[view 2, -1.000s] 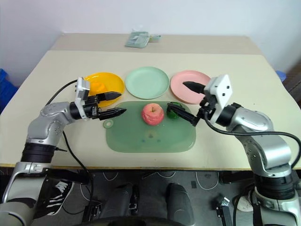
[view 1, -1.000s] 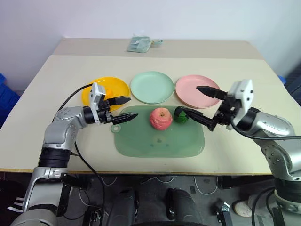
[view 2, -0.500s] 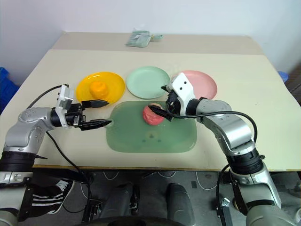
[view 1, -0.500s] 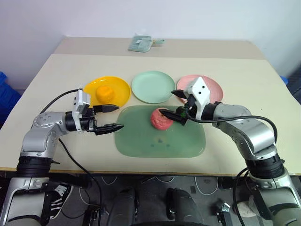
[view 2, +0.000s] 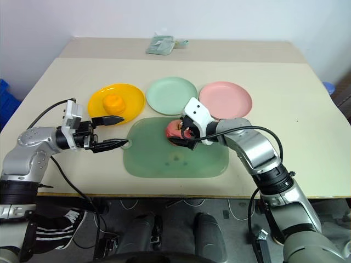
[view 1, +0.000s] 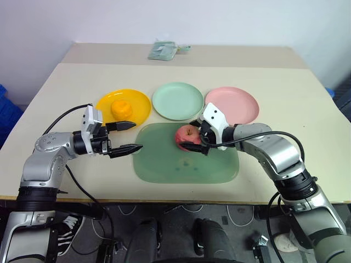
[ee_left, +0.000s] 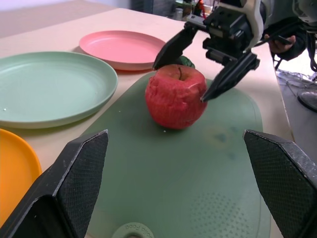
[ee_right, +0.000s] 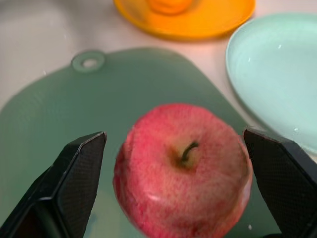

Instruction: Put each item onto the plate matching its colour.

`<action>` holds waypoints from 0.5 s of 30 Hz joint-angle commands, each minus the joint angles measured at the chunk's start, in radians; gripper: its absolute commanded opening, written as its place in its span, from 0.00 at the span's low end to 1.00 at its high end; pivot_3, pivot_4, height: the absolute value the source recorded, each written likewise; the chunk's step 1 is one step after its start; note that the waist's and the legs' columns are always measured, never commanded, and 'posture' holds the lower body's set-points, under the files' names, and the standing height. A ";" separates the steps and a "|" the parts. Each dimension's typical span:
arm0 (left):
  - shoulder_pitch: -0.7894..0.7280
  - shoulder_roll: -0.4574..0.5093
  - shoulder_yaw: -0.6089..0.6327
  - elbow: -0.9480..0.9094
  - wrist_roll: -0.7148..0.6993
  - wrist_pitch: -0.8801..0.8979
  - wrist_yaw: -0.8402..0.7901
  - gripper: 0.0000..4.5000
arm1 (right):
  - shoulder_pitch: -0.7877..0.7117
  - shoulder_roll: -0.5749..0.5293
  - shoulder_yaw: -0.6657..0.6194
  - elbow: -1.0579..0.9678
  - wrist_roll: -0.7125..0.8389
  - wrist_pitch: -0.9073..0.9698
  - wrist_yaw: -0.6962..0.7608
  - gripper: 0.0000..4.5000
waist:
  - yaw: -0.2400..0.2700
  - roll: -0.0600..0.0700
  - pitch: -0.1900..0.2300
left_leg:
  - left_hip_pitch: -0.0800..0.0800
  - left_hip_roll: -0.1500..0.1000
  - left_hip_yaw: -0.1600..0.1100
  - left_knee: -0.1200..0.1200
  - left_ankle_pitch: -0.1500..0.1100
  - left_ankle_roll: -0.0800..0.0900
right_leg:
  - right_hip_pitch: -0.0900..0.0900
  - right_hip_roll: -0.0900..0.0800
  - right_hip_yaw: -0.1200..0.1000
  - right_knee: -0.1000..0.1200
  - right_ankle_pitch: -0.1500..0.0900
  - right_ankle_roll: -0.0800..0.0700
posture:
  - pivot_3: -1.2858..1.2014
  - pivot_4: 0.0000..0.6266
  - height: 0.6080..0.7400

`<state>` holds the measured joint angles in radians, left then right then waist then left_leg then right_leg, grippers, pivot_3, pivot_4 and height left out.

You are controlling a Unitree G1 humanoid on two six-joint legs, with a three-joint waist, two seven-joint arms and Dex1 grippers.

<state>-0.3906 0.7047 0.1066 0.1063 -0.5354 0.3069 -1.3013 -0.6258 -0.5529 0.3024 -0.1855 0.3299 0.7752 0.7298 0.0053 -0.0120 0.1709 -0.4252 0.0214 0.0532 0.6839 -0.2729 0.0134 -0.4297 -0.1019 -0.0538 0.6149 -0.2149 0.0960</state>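
Note:
A pink-red apple (view 1: 185, 135) stands upright on the translucent green mat (view 1: 186, 161). My right gripper (view 1: 192, 135) is open, with one finger on each side of the apple and the jaws not closed on it. A sliver of the dark green fruit (ee_left: 185, 60) peeks out behind the apple, beside the right gripper. The orange (view 1: 122, 108) rests on the yellow plate (view 1: 104, 103). The mint plate (view 1: 177, 101) and the pink plate (view 1: 231, 105) hold nothing. At the mat's left edge my left gripper (view 1: 137, 136) is open and empty, pointing toward the apple.
A folded greenish cloth (view 1: 163, 51) lies at the back of the beige table (view 1: 285, 87). The three plates form a row just behind the mat. A black cable (view 1: 68, 115) loops over my left forearm.
My right gripper swung left and down from in front of the pink plate to straddle the apple. My left gripper drew back leftward, off the mat's left part.

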 commanded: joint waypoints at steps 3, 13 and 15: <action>0.004 0.008 0.033 -0.041 -0.023 0.004 0.008 0.99 | 0.002 0.006 0.010 -0.002 -0.035 -0.038 0.023 1.00 | 0.000 0.000 0.000 | 0.000 0.000 0.000 0.000 0.000 0.000 | 0.000 0.000 0.000 0.000 0.000 0.000 | 0.52 0.24 1.00; 0.002 0.004 0.033 -0.049 -0.029 0.009 0.018 1.00 | 0.029 0.007 0.028 0.028 -0.111 -0.101 0.037 0.70 | -0.001 0.000 0.000 | 0.000 -0.001 0.000 0.000 0.000 0.000 | 0.000 0.000 0.000 0.000 0.000 0.000 | 0.52 0.24 1.00; 0.002 0.002 0.033 -0.050 -0.033 0.008 0.020 1.00 | 0.013 0.030 -0.018 0.019 -0.079 -0.076 0.023 0.70 | -0.002 0.000 0.000 | 0.000 -0.001 0.000 0.000 0.000 0.000 | 0.000 0.000 0.000 0.000 0.000 0.000 | 0.52 0.24 1.00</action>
<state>-0.3864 0.7046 0.1085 0.0943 -0.5460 0.3182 -1.2823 -0.6029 -0.5398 0.3258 -0.1599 0.2388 0.6885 0.7626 0.0037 -0.0120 0.1709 -0.4247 0.0205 0.0531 0.6840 -0.2726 0.0130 -0.4295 -0.1017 -0.0538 0.6154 -0.2149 0.0960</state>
